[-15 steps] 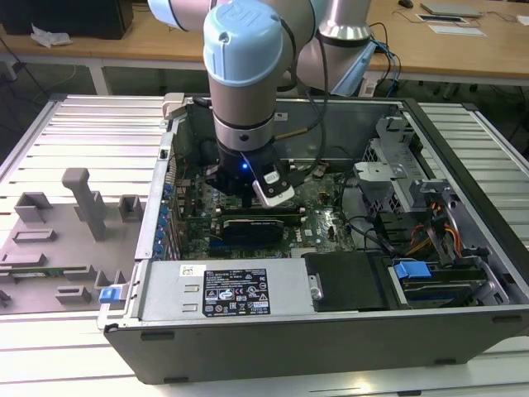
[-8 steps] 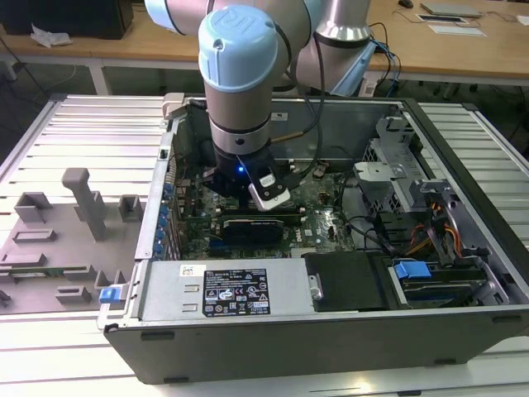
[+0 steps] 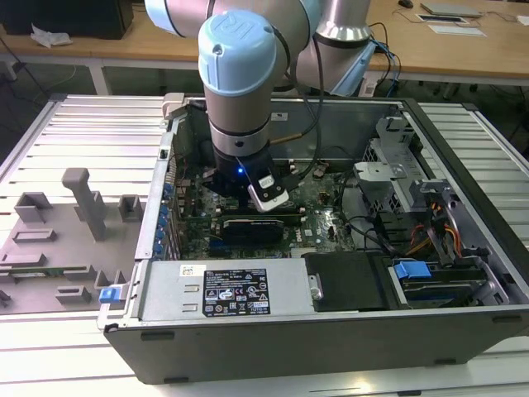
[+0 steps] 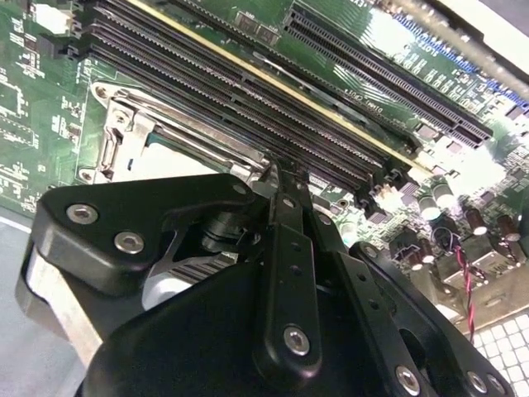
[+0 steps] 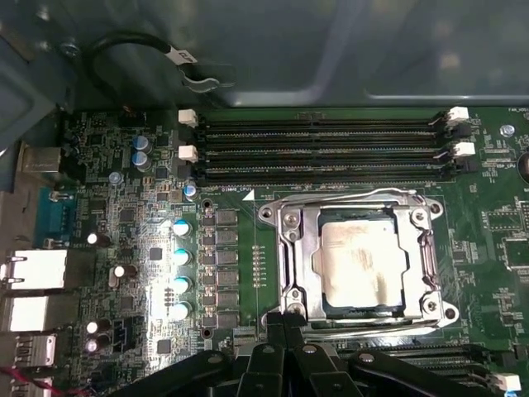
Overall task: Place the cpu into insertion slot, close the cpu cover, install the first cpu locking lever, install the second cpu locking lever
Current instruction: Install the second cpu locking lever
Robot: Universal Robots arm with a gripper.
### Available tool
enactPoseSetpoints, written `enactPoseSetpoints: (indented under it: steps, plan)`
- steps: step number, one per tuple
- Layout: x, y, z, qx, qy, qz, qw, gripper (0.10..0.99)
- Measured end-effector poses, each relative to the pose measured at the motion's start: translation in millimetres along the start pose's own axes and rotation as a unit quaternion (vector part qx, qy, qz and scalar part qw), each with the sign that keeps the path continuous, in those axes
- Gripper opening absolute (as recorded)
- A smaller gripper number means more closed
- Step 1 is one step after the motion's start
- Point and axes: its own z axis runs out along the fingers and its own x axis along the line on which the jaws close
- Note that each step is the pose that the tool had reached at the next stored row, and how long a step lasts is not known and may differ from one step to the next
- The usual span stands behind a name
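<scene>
I log the first wrist view left to right. Capacitor row (image 5: 180, 269): upright beside the socket. The cpu (image 5: 359, 266): seated flat in the insertion slot (image 5: 326, 310). The cpu cover (image 5: 426, 248): closed down around the chip, framing its face. Lever wire (image 5: 347, 195): runs along the cover's edge nearest the memory slots (image 5: 322, 149), apparently latched. Gripper (image 5: 277, 331): fingers pressed together, empty, tips at the socket's corner, I judge working a lever.
</scene>
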Motion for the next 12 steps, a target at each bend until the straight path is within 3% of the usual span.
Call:
enactPoseSetpoints:
  steps: [7, 12]
  plan:
    - [0.2, -0.2, 1.9, -0.0001, 0.0000, 0.000, 1.0000, 0.106]
    - [-0.5, 3.0, -12.2, 0.0002, 0.0000, 0.000, 1.0000, 0.106]
